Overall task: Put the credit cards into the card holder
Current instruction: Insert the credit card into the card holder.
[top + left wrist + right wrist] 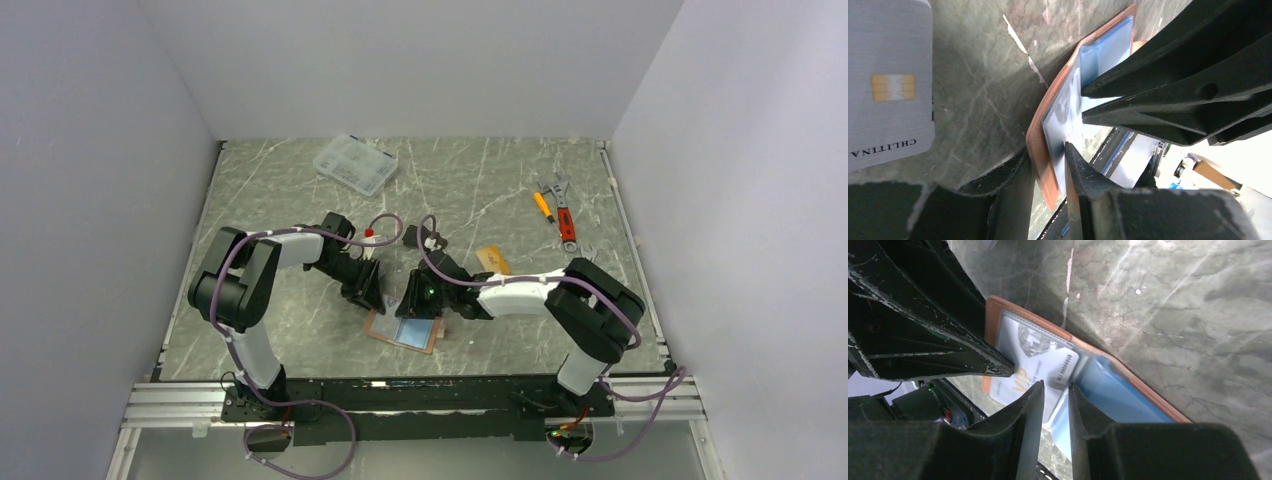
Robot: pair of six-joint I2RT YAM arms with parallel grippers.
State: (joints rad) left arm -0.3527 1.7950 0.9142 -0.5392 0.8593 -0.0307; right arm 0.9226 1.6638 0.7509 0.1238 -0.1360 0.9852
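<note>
The card holder (381,326) lies open near the front middle, pinkish-brown with blue clear pockets. My left gripper (367,296) is part open at its left edge; the left wrist view shows the brown edge (1040,122) between the jaws of that gripper (1045,150). My right gripper (419,308) is down on the holder; its jaws (1056,385) are nearly together around the edge of the blue pocket (1118,395). A pale VIP card (1030,365) sits in a pocket. A silver-grey card (890,80) lies on the table. An orange-gold card (493,260) lies to the right. The black card is hidden.
A clear compartment box (355,163) stands at the back left. Wrenches and a screwdriver (558,208) lie at the back right. My right gripper's black body (1173,85) crowds the left wrist view. The walls close in on three sides.
</note>
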